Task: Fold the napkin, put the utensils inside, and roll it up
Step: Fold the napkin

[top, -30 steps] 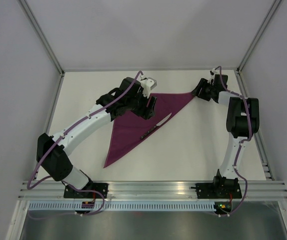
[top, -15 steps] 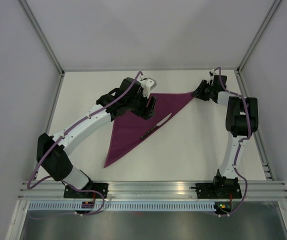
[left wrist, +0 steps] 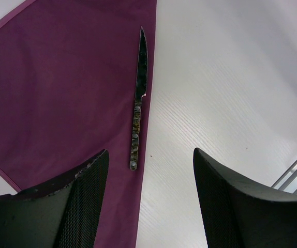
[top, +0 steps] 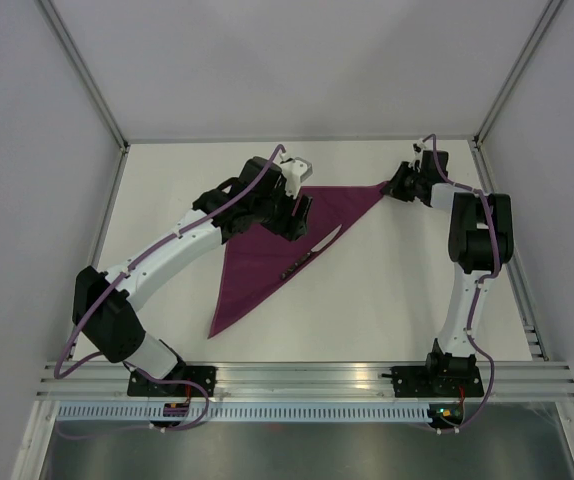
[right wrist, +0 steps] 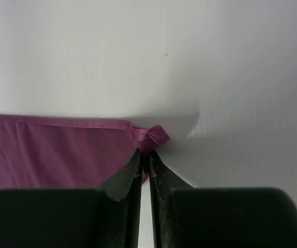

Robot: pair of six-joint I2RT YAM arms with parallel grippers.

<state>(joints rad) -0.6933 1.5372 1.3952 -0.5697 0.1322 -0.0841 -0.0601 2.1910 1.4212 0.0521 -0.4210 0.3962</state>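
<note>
Currently napkin (top: 267, 262) lying folded triangular, knife (left wrist: 138, 98) resting along napkin's long edge; left gripper (left wrist: 149, 152) hovering spread over napkin; right gripper (right wrist: 144, 156) pinching napkin's far corner.

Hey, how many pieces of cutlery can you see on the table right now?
1. A knife lies on the napkin, close to its long edge. More pieces could be hidden under the left arm or inside the fold.
</note>
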